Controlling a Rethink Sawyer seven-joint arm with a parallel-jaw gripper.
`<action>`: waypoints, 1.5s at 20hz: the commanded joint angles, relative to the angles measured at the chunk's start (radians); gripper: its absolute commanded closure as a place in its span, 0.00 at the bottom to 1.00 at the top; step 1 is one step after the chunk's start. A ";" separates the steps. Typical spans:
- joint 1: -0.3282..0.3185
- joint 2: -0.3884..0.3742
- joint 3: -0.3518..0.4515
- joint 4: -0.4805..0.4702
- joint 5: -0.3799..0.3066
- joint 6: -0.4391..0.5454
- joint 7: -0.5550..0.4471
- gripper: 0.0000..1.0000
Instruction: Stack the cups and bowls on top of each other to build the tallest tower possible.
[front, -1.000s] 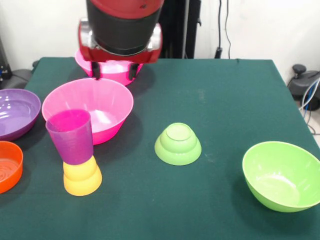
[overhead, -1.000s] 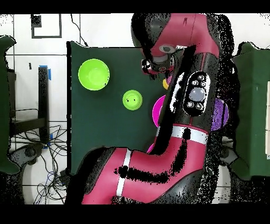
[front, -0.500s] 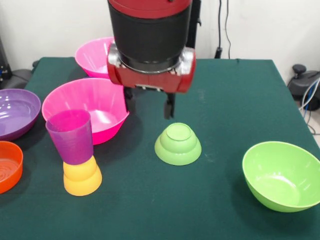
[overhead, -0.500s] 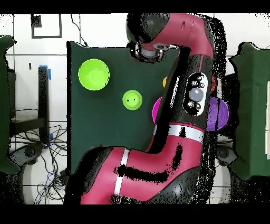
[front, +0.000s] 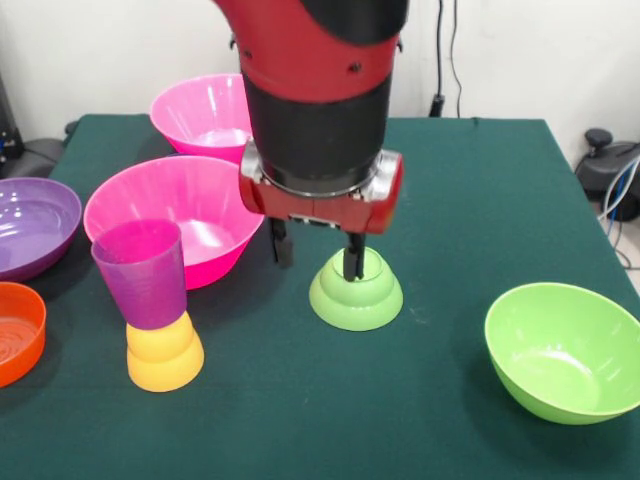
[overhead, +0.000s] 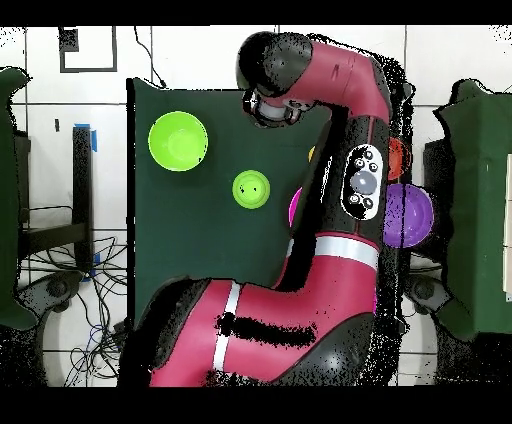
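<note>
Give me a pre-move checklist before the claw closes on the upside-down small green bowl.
1. Claw open: ok, both fingers apart.
2. Claw centred over the small green bowl: not ok; one finger is in front of the bowl's top, the other hangs beside it, toward the near pink bowl.
3. Bowl inverted, flat on the table: ok.
4. Finger touching the bowl: no.
5. Purple cup standing on the yellow-orange cup, apart from the claw: ok.
6. Lime green bowl out of the way: ok.
</note>
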 joint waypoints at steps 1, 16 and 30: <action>0.014 0.063 0.132 0.117 0.033 -0.109 0.075 0.00; 0.098 0.198 0.070 -0.111 0.107 -0.032 0.260 0.00; 0.136 0.158 0.014 -0.163 0.140 0.182 0.297 0.00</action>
